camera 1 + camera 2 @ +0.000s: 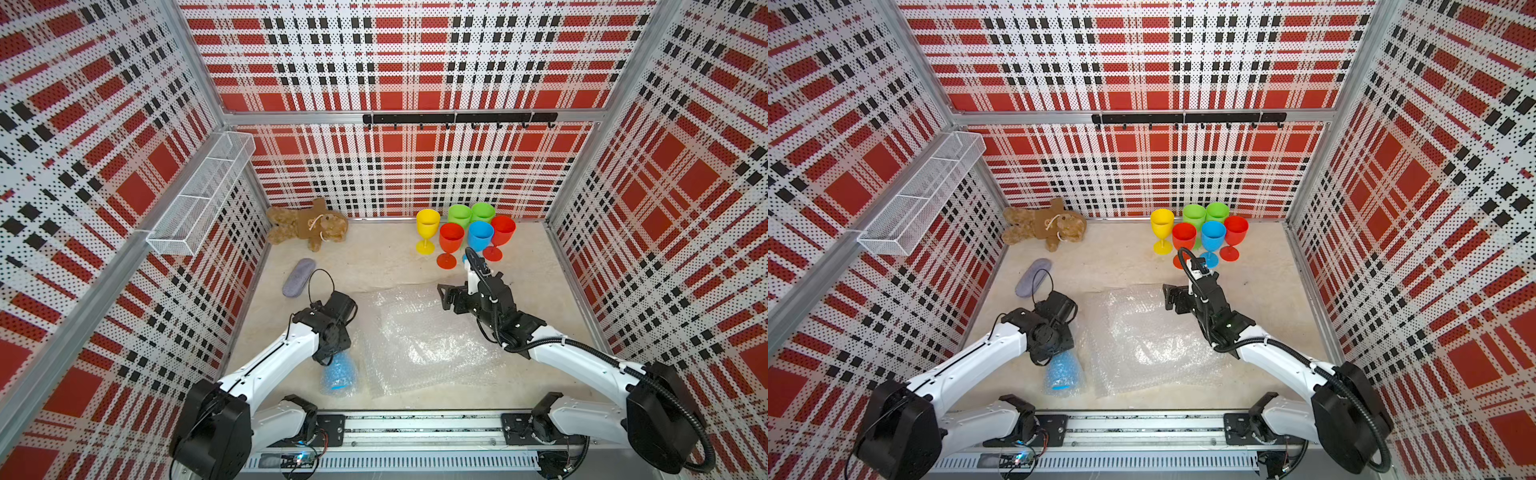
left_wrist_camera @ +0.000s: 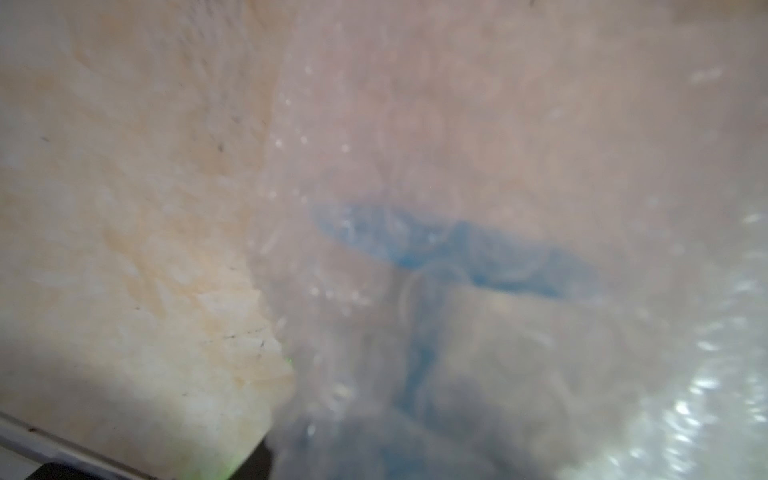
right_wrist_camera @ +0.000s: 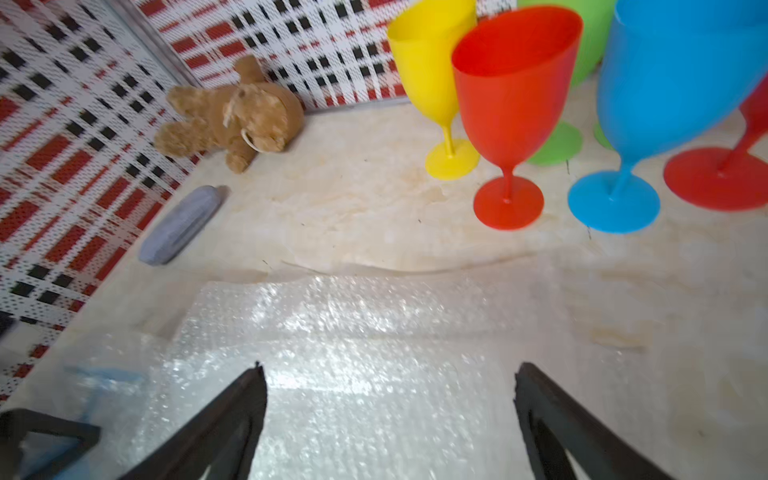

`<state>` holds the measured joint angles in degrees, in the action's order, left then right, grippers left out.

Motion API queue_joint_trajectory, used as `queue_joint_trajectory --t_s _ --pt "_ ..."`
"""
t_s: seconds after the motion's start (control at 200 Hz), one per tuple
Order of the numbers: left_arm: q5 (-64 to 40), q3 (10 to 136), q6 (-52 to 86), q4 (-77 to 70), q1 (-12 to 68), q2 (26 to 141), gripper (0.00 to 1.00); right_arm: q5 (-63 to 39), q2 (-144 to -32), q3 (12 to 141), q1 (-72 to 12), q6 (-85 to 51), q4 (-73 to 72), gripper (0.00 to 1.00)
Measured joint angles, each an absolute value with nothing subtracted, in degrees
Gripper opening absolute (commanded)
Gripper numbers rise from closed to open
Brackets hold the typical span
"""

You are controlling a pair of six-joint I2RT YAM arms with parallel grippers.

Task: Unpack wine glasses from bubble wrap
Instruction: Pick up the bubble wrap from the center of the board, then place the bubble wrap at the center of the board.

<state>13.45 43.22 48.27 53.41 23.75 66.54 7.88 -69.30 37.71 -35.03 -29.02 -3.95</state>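
The left gripper (image 1: 326,358) points down at the far end of a wrapped blue goblet (image 1: 337,376), which lies on its side near the front edge of the beige tabletop (image 1: 374,257) with its bowl mouth toward the front rail. Its fingertips are hidden by the wrist in both top views. The left wrist view shows bare tabletop and blurred dimpled wrapping (image 2: 519,124) with the goblet's blue foot (image 2: 457,249) and stem behind it. This claw is half open, but whether it is gripping the wrap cannot be told. Just beside the wrapped goblet, toward the middle of the table, lie the loose bubble wrap sheets (image 1: 415,340), spread flat and overlapping. The right gripper (image 3: 386,374) hangs over the far edge of those sheets with its two dark fingers (image 3: 245,399) spread wide and nothing between them. Beyond it, at the back right of the table, six unwrapped goblets stand upright in a close cluster. They are a yellow goblet (image 1: 428,226), two green goblets (image 1: 459,215) against the back wall, a red goblet (image 1: 451,239), a blue goblet (image 1: 481,235) and a second red goblet (image 1: 503,230). A brown teddy bear (image 1: 309,224) lies in the back left corner. A grey oblong case (image 1: 299,277) lies nearer, along the left wall. A white wire basket (image 1: 199,195) is mounted on that wall.
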Motion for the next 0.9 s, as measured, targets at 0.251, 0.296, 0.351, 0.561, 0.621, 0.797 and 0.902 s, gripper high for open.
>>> queue_joint_trajectory --t_s 0.251,0.296,0.351,0.561,0.621,0.797,0.902 --pt "14.2 52.4 46.0 53.9 25.7 62.7 0.55 7.7 -65.0 35.6 -34.0 -29.6 6.6 0.96" --pt "13.7 53.2 45.6 54.0 25.9 62.5 0.55 7.4 -64.6 36.0 -34.0 -29.6 7.7 0.97" --pt "13.0 54.2 44.9 54.0 26.2 62.5 0.56 6.8 -64.5 36.9 -33.9 -29.6 9.1 0.97" --pt "11.0 59.5 42.9 54.3 27.8 62.4 0.58 3.7 -63.7 38.0 -32.7 -29.2 12.1 0.98" --pt "9.4 60.5 42.0 53.0 28.1 61.9 0.59 1.5 -63.6 38.0 -31.8 -29.0 12.7 0.98" --pt "-5.3 52.7 42.8 35.8 28.6 58.5 0.61 -7.0 -63.6 38.0 -30.1 -28.6 12.5 0.95" --pt "-16.2 41.6 47.6 17.5 29.7 59.1 0.6 -13.8 -63.2 37.8 -29.1 -29.4 10.8 0.94"
